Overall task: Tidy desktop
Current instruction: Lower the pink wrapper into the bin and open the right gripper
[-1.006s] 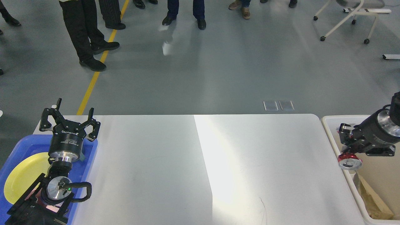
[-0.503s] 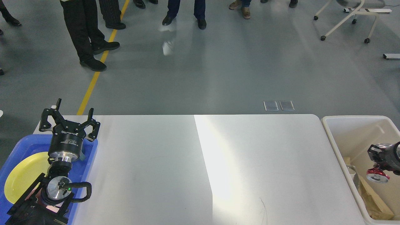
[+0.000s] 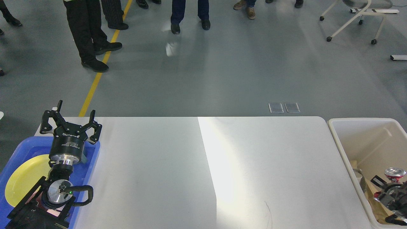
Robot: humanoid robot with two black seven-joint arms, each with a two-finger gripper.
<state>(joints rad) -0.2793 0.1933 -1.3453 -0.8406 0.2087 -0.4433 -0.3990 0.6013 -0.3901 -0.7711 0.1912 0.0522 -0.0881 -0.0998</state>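
The desktop is a wide white tabletop with nothing lying on its bare surface. My left gripper is open and empty, held above the far end of a blue tray at the left edge; a yellow plate lies in that tray. My right gripper is low inside the cream-white bin at the right, partly cut off by the frame edge, its fingers closed. A red can with a silver top is held in it.
The bin also holds brown paper and a clear item. Several people's legs stand on the grey floor beyond the table, by a yellow floor line. A wheeled chair stands far right.
My right gripper has moved down and back into the bin with the red can; the can is still held in the closed fingers. The left arm has not moved.
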